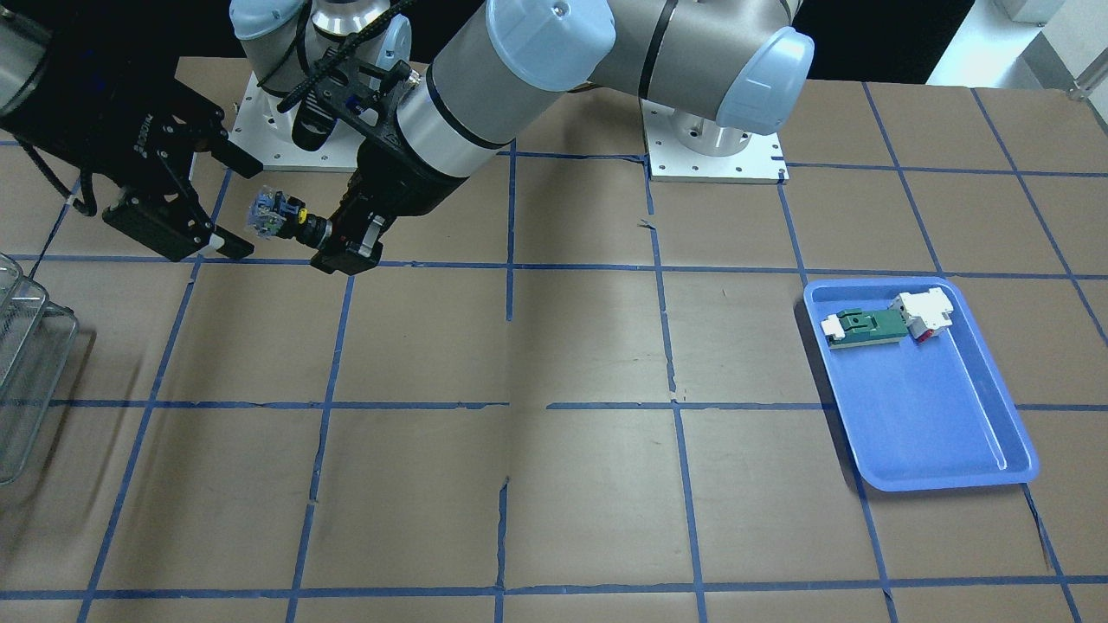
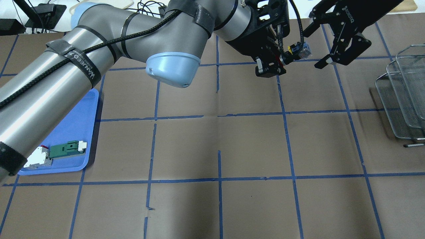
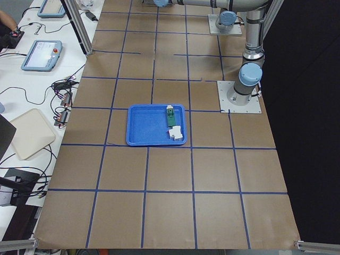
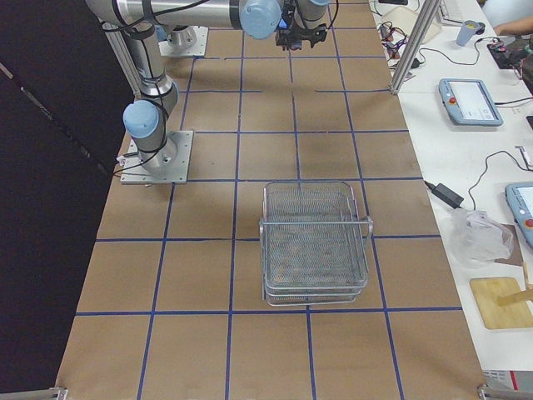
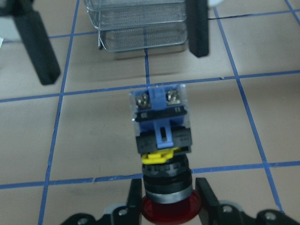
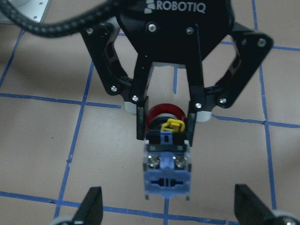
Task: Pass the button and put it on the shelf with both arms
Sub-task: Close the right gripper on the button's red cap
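Note:
My left gripper is shut on the button and holds it by its red cap and black collar above the table. The clear/blue block points at my right gripper. The right gripper is open and faces the block, with its fingers apart on either side and not touching it. In the front view the left gripper holds the button next to the right gripper. The left wrist view shows the button, and the right wrist view shows it too. The wire shelf stands to the right.
A blue tray at the left holds a green-and-white flat part and a white-and-red block. The shelf stands on the brown table with its blue tape grid. Desks with tablets and cables lie beyond the table's edge.

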You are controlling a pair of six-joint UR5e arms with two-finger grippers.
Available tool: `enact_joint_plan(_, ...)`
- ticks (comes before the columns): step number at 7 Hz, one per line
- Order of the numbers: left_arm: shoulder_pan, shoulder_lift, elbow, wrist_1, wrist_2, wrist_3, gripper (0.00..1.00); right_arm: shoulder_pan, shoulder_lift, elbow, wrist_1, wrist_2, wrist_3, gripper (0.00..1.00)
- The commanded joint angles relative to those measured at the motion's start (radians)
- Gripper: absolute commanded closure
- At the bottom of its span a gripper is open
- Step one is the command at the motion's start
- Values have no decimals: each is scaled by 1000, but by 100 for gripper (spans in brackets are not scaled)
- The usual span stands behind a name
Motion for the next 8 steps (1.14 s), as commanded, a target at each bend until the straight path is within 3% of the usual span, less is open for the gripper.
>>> enact_joint_plan(1,-5,2,6,10,-14,-1,100,-4,-16,3,54,-4,-2,0)
enact_joint_plan(4,-11,11,5,12,-15,-1,100,-2,-42,1,65,2,7,0)
enact_joint_plan(5,-11,14,5,12,-15,-1,100,-1,-44,3,59,5,4,11)
enact_joint_plan(6,-11,16,2,12,-15,-1,100,-2,-42,3,54,4,-2,33)
enact_joint_plan(7,-14,31,-11,13,-15,-1,100,-2,-41,3,38,5,-5,76)
enact_joint_plan(8,-14,35,-11,13,-15,-1,100,-2,-42,3,22,4,-2,100)
